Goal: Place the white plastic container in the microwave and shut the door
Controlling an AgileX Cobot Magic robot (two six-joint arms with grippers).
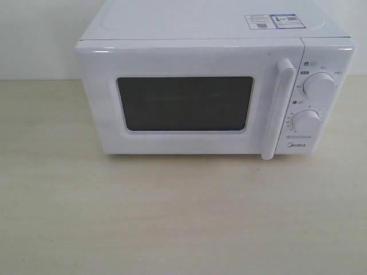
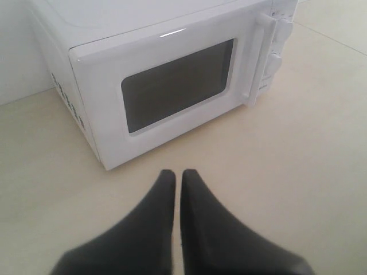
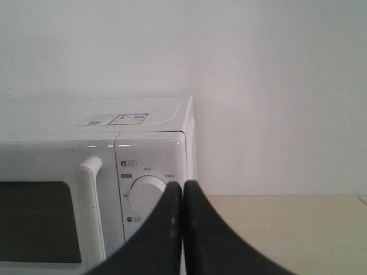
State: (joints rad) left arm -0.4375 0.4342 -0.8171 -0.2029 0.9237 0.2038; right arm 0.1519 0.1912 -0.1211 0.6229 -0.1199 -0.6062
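Black left end effector (image 2: 178, 173) and right end effector (image 3: 182, 184) sit pinched together, empty.

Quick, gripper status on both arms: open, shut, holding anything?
Left black gripper: closed, holding nothing.
Right black gripper: closed, holding nothing.

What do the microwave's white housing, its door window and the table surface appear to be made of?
White boxy microwave housing: glossy painted metal or plastic, judging by sharp light glints. Dark rectangular door window: probably smooth glass or clear plastic, faintly reflective. Pale beige table: likely matte wood-look laminate, showing faint grain streaks.
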